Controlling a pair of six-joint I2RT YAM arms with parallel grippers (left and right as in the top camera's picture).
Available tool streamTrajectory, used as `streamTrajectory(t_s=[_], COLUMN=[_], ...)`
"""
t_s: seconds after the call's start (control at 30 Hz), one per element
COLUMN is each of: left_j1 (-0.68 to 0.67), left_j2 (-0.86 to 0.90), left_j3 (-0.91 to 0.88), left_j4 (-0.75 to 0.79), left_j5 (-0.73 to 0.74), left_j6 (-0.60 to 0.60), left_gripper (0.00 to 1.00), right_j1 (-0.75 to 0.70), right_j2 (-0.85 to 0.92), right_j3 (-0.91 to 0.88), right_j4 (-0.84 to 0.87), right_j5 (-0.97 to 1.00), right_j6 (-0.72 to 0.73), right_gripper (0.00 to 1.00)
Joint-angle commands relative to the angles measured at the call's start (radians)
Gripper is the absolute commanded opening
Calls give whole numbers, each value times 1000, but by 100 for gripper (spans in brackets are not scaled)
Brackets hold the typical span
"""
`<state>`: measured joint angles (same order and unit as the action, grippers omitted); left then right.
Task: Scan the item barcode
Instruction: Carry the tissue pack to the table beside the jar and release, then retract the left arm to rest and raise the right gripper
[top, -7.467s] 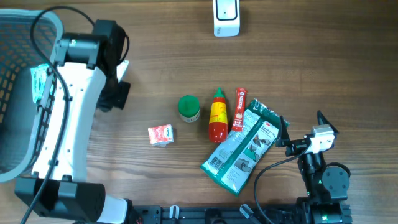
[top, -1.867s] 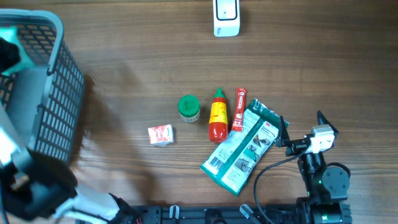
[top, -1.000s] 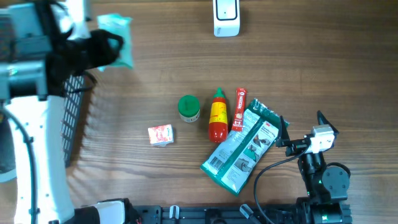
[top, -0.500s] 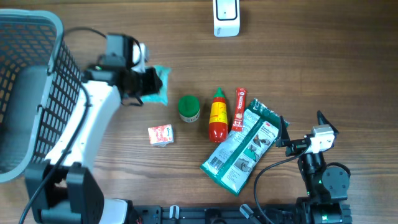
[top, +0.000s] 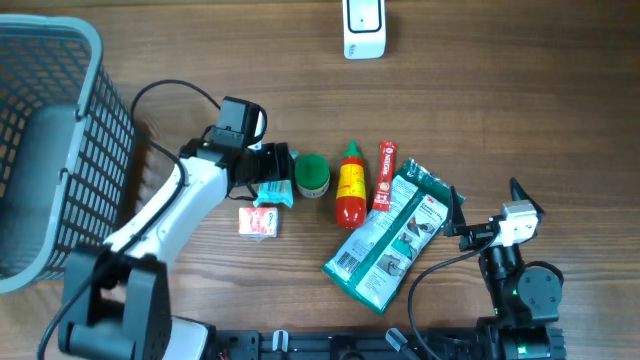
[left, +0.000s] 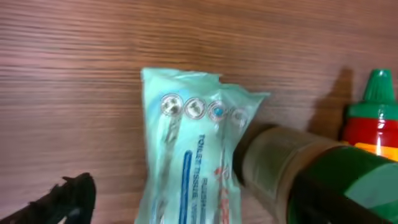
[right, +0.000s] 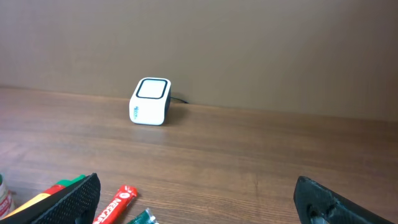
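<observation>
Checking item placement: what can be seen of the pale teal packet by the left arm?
The packet is a soft, crinkled, pale teal plastic pouch with blue print and a row of round emblems near its crimped end. It lies flat on the wooden table, between the green-lidded jar and the small red-and-white carton; nothing grips it.

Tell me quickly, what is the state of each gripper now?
Left gripper: open, tissue packet lying loose below it.
Right gripper: open, holding nothing.
</observation>
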<state>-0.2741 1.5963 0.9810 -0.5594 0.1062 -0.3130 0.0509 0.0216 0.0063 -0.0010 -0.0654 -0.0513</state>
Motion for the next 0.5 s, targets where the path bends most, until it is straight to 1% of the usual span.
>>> streamTrajectory(t_s=[0.0, 0.07, 0.2, 0.37, 0.47], left_j1=[-5, -5, -5, -5, -5], left_j2=[-139, -200, -293, -333, -345], left_j3=[123, 206, 391, 575, 647], left_j4=[-5, 15, 136, 290, 301], left_j5=[-148, -196, -201, -201, -202], left_j6=[-9, 13, 130, 256, 376], left_gripper=[93, 94, 98, 100, 100], right_j1=[5, 5, 5, 5, 5], right_j2=[1, 1, 1, 1, 1], right_j3=[-1, -1, -1, -1, -1], right_j4=[2, 2, 2, 2, 3], right_j5=[14, 14, 14, 14, 19], right_j6=[-9, -9, -9, -9, -18], right_gripper=[100, 100, 100, 100, 100])
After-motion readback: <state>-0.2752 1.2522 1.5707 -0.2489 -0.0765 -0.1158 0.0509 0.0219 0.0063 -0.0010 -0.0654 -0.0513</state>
